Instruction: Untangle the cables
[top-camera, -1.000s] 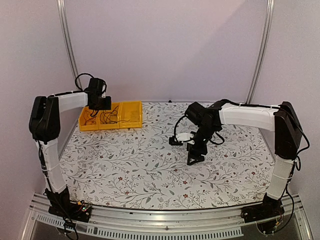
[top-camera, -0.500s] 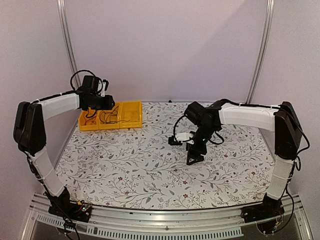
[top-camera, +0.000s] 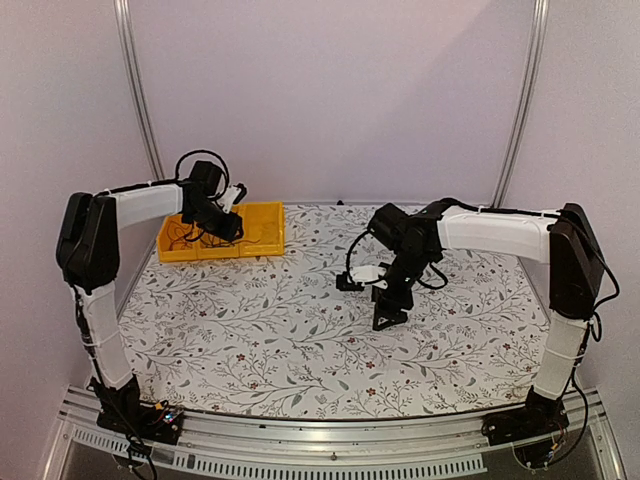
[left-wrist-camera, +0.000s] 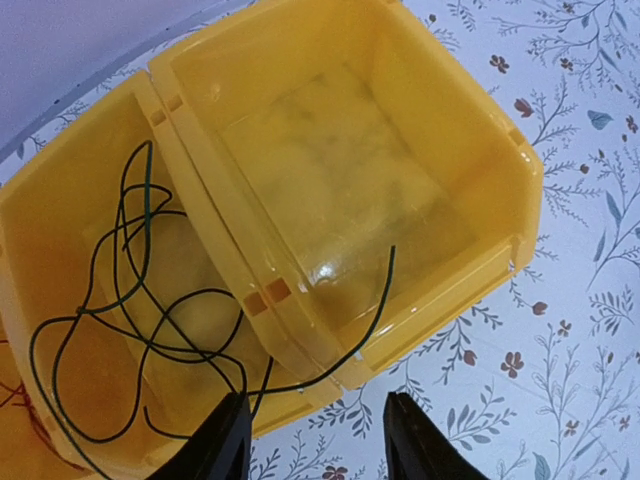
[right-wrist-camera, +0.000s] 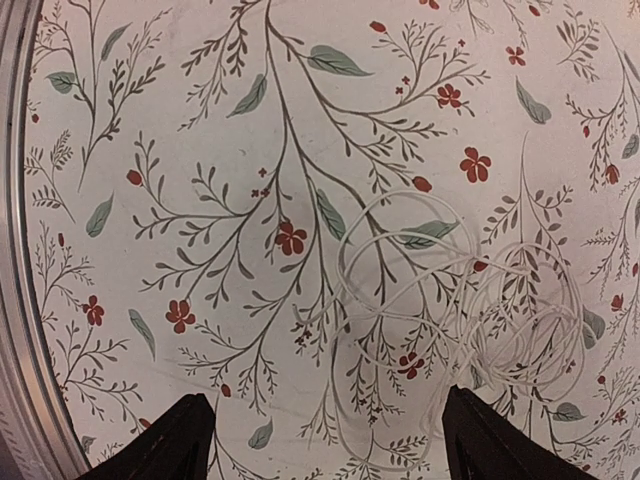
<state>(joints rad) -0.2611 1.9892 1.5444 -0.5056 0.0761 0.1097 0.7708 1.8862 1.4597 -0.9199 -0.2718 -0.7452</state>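
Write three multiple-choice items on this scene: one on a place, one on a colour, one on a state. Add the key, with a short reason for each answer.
1. Where does the white cable lie?
A. inside a bin
B. on the floral table cover
C. draped over the right arm

2. What colour is the thin cable looped in the yellow bin beneath the left gripper?
A. white
B. blue
C. dark

3. What state is the left gripper in?
A. open, holding nothing
B. shut on the thin cable
C. shut on a bin's rim

Key:
1 B: in the right wrist view its coils rest on the printed cloth.
2 C: it reads blackish against the yellow plastic.
3 A: its fingers stand apart, with only bin and cloth showing between them.
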